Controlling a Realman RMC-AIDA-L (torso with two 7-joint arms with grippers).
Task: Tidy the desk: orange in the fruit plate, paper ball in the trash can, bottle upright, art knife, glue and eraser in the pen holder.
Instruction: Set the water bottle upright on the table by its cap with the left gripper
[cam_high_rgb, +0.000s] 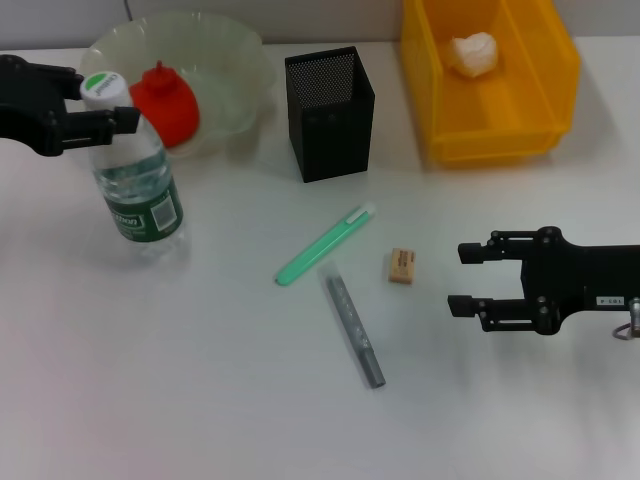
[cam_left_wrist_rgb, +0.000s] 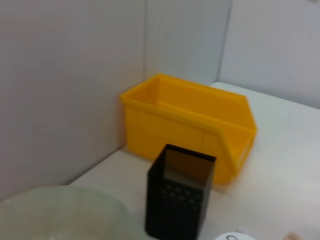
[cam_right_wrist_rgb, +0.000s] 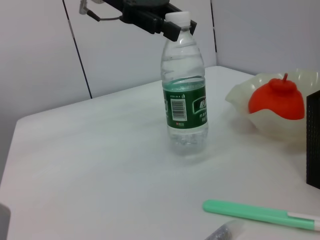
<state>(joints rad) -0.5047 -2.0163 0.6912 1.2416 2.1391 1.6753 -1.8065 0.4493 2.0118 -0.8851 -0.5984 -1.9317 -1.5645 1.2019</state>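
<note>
The bottle (cam_high_rgb: 140, 185) stands upright at the left; my left gripper (cam_high_rgb: 108, 98) is shut on its neck just under the white-green cap, as the right wrist view (cam_right_wrist_rgb: 172, 25) also shows. The orange (cam_high_rgb: 167, 100) lies in the fruit plate (cam_high_rgb: 225, 55). The paper ball (cam_high_rgb: 472, 53) lies in the trash can (cam_high_rgb: 500, 140). The green art knife (cam_high_rgb: 325, 244), grey glue stick (cam_high_rgb: 353, 330) and eraser (cam_high_rgb: 401, 266) lie on the table in front of the pen holder (cam_high_rgb: 330, 112). My right gripper (cam_high_rgb: 462, 278) is open and empty, right of the eraser.
The left wrist view shows the trash can (cam_left_wrist_rgb: 190, 120), pen holder (cam_left_wrist_rgb: 180, 195) and plate rim (cam_left_wrist_rgb: 60, 210) against a grey wall. The right wrist view shows the bottle (cam_right_wrist_rgb: 185, 105), orange (cam_right_wrist_rgb: 276, 97) and art knife (cam_right_wrist_rgb: 260, 214).
</note>
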